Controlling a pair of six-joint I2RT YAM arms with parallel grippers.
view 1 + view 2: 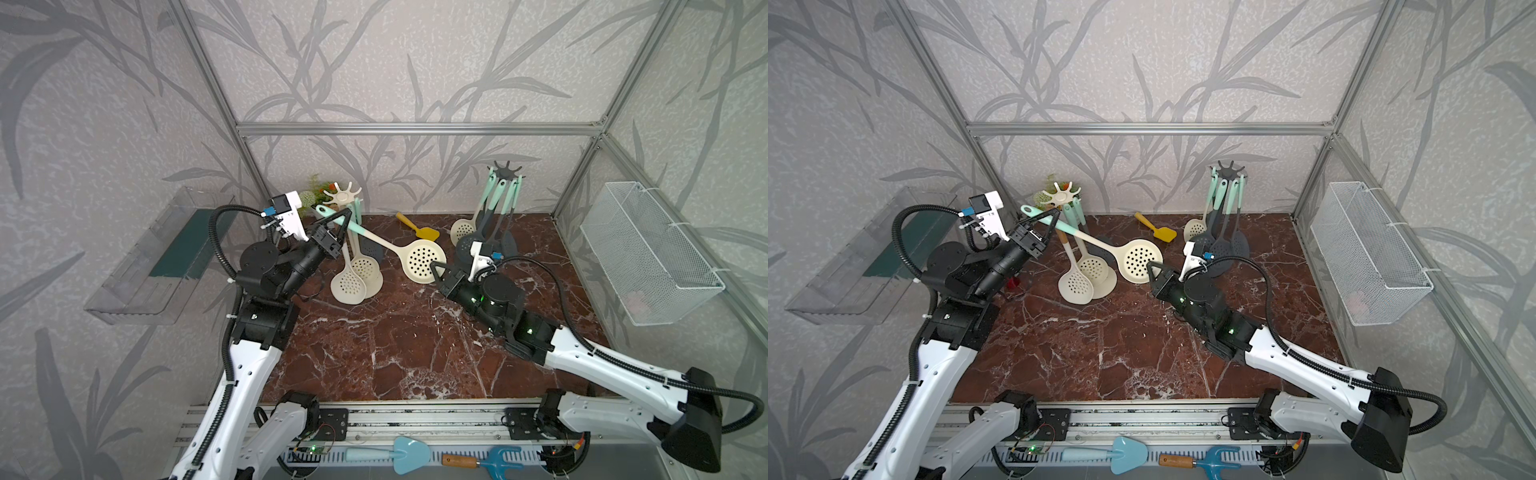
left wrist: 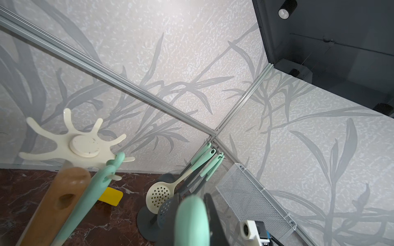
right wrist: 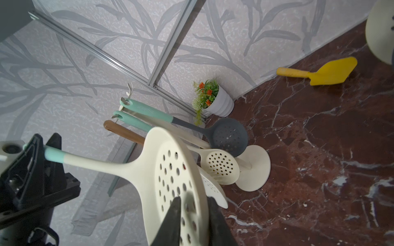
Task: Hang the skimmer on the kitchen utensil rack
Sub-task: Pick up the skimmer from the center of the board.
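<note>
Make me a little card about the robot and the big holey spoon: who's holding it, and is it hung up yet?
skimmer: cream head with holes, mint handle, tilted with the handle end up
left gripper: shut on the mint handle, beside the cream rack
right gripper: jaws apart at the rim of the head
hung up yet: no
also there: yellow scoop, dark rack with utensils hanging

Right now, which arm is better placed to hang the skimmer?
Left. The left gripper holds the skimmer by its handle beside the cream rack; the right gripper is open at its head, farther away.
</note>
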